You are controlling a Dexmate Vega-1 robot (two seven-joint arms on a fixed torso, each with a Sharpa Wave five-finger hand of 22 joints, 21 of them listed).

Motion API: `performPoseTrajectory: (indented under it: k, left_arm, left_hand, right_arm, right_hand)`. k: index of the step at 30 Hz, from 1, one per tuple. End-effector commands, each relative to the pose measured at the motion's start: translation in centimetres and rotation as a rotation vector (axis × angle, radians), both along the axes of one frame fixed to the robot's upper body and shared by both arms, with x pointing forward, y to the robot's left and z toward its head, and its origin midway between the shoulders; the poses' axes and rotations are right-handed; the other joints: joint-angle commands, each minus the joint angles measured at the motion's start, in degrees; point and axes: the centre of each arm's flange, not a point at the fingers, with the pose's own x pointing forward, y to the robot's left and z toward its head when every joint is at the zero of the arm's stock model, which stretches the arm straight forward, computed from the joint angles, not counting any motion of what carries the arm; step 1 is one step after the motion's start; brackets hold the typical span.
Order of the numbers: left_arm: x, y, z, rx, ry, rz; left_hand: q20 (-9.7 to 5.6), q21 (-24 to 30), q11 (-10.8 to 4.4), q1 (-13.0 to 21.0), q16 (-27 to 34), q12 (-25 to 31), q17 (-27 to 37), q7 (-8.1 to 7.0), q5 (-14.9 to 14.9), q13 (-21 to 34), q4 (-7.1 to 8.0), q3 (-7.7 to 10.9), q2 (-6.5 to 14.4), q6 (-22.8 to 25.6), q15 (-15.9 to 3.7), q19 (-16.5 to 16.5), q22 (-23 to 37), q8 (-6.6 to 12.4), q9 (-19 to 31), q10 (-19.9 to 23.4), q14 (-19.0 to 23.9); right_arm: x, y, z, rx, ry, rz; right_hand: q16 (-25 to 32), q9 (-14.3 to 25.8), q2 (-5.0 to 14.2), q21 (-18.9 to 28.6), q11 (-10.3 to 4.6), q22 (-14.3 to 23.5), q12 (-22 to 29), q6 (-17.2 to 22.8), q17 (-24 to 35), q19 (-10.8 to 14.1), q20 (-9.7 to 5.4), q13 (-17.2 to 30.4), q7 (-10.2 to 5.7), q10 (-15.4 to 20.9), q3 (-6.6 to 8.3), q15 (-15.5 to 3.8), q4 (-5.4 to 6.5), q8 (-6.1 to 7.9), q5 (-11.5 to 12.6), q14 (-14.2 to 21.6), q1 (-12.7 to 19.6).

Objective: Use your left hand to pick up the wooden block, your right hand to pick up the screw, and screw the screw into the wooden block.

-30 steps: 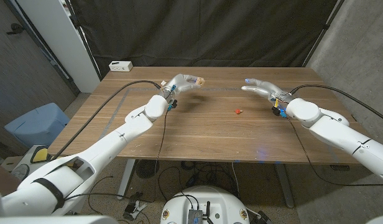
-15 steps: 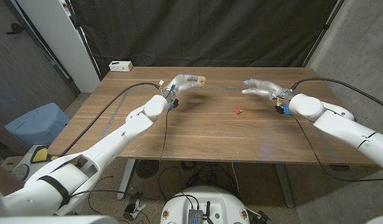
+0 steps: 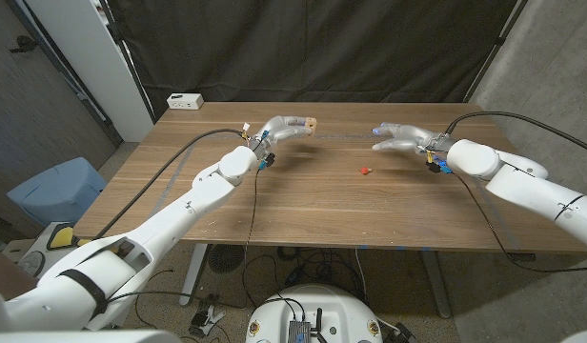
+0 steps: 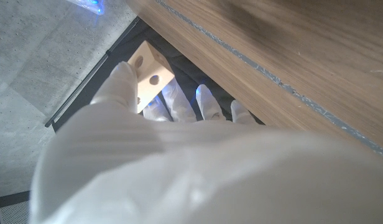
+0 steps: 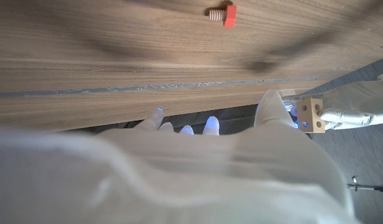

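- Left hand [image 3: 282, 129]: fingers clamped on the wooden block [image 3: 310, 123], held raised above the table [image 3: 303, 205]; the holed face [image 4: 149, 70] stays exposed, apparently to receive the screw.
- Right hand [image 3: 400, 136]: fingers apart, holding nothing, hovering near the red-headed screw [image 3: 365, 171], not touching it.
- Screw: lies on its side on the table between the hands; pickup not yet done.
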Motion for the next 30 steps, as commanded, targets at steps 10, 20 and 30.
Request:
performPoseTrajectory:
  k: [10,20,30]
  left_arm:
    - [0.4,0.5,-0.6,-0.023,0.077,-0.066]
    - [0.9,0.6,-0.1,-0.021,0.097,-0.084]
    - [1.3,0.7,-0.1,-0.028,0.104,-0.100]
  left_hand:
    - [0.04,0.0,0.01,0.2,0.2,-0.2,0.2,-0.13,0.2,0.3,-0.23,-0.19,0.6,0.4,-2.39,-0.5,0.0,0.38,0.1,-0.4,-0.2]
    - [0.02,0.1,0.02,0.4,0.2,-0.2,0.2,-0.13,0.2,0.4,-0.32,-0.23,0.9,0.5,-2.29,-0.5,0.0,0.38,0.1,-0.5,-0.3]
    - [0.04,0.1,-0.03,0.4,0.3,-0.1,0.2,-0.13,0.2,0.4,-0.32,-0.30,1.1,0.4,-2.25,-0.6,0.0,0.35,0.1,-0.4,-0.4]
  right_arm:
    - [0.4,0.6,0.6,-0.234,-0.046,-0.004]
    - [0.7,1.5,1.0,-0.349,-0.065,-0.022]
    - [0.9,1.7,1.0,-0.390,-0.071,-0.010]
  right_hand:
    - [0.6,0.2,-0.25,0.8,-0.63,0.2,0.4,1.8,0.1,1.9,-0.20,0.3,-0.30,1.1,1.21,-0.58,0.03,0.61,0.1,1.7,2.6]
    - [0.6,0.2,-0.52,1.1,-0.95,0.2,0.4,2.7,0.0,3.7,-0.49,0.3,-0.35,1.5,1.74,-0.97,0.02,0.68,0.4,2.6,4.2]
    - [0.5,0.3,-0.93,0.9,-0.54,0.2,0.0,2.8,0.0,4.1,-0.27,0.3,-0.37,0.8,1.95,-1.06,0.02,0.54,0.5,2.9,5.0]
